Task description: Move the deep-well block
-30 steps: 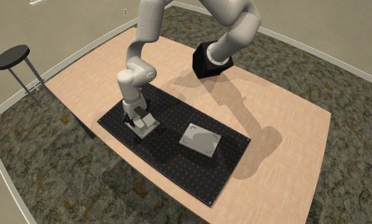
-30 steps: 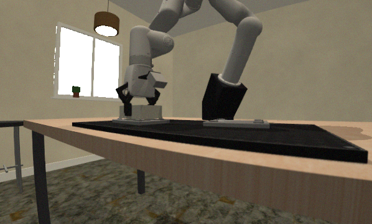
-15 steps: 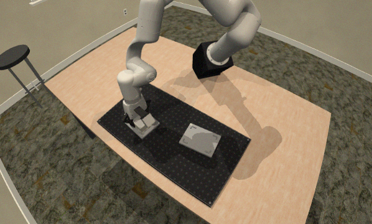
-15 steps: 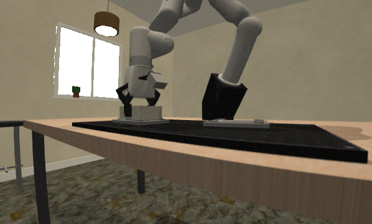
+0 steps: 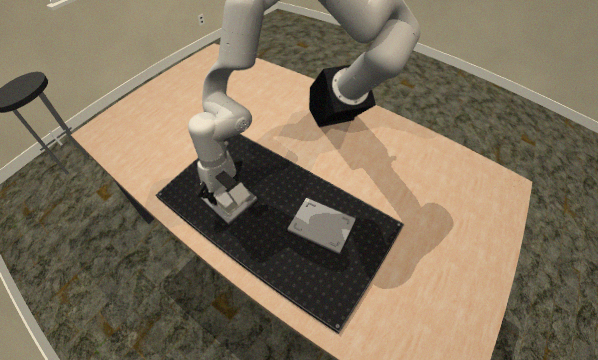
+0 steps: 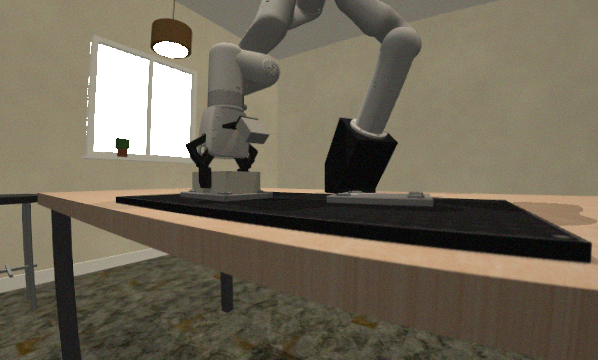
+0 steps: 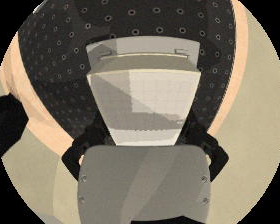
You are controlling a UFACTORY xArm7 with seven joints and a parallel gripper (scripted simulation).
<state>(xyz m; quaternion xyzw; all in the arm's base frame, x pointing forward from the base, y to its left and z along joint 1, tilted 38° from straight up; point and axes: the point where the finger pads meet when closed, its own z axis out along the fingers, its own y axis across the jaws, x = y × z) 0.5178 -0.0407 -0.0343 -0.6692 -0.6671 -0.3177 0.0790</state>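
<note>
The pale grey deep-well block (image 5: 231, 202) rests on the nest N2 (image 5: 224, 216) at the left end of the black mat. In the side view the block (image 6: 226, 182) looks level on the nest plate (image 6: 226, 196). My gripper (image 5: 223, 192) stands straight above it, closed on it, with the black fingers (image 6: 225, 169) on either side of the block's top. The wrist view shows the block (image 7: 144, 112) between the fingers. The well marks and the A1 corner cannot be made out. The nest N1 (image 5: 321, 225) is a bare grey plate with corner locators; it also shows in the side view (image 6: 379, 198).
The black dotted mat (image 5: 279, 225) lies on the wooden table. The arm's black base (image 5: 340, 97) stands behind the mat. A black stool (image 5: 21, 95) stands off the table's left corner.
</note>
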